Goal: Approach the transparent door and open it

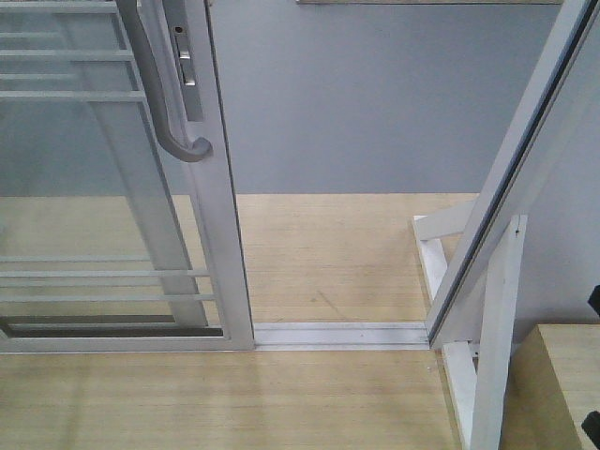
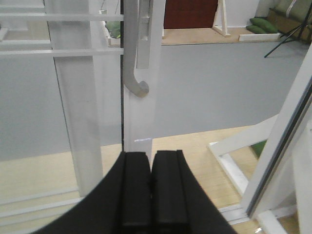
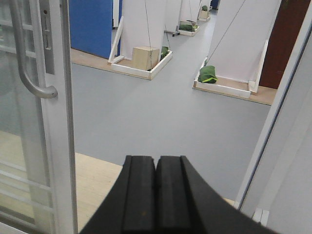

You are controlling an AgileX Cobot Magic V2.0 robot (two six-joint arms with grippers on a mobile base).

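A pale wood-plank floor (image 1: 328,253) carries a white track (image 1: 342,335) across the opening — the transparent door (image 1: 112,216) stands on it at left. Beyond, the floor turns grey (image 1: 375,103); the white stand frame (image 1: 492,319) rests at right.

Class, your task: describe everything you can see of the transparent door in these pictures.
The transparent door is a clear-glass panel in a glossy white frame, with thin white horizontal bars crossing the glass. A curved grey pull handle hangs beside a lock plate on its right stile. It stands upright on a floor track, slid to the left, leaving an open gap to the slanted white frame on the right. Nothing touches it; both grippers, left and right, are shut and empty.
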